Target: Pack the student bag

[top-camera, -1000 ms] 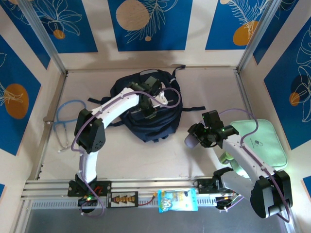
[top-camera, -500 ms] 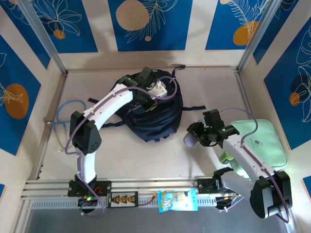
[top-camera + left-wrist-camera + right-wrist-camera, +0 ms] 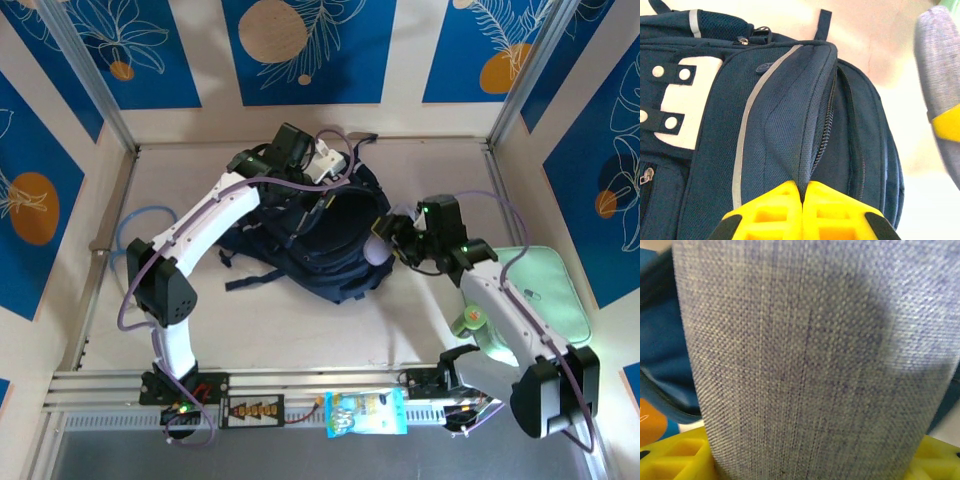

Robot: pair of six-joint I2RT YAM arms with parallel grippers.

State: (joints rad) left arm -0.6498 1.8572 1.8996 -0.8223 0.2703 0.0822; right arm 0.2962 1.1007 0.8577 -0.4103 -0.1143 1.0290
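Left pincer (image 3: 802,189) clamps student bag (image 3: 775,125) flap — right pincer (image 3: 394,241) grips grey pouch (image 3: 805,350).

Student bag (image 3: 320,270) mouth held agape; right edge blocked by grey fabric cylinder (image 3: 377,250); bare table (image 3: 300,335) left free in front.

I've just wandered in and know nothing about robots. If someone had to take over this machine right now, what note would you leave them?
Left end effector: shut, pinching the flap edge of the student bag beside its parted zip, holding the mouth open.
Right end effector: shut on a grey fabric-covered item, held just outside the bag's opening.
Done: bag opened, grey item picked up.
Left: put the grey item inside. The mint-green case lies outside the bag and probably goes in too.
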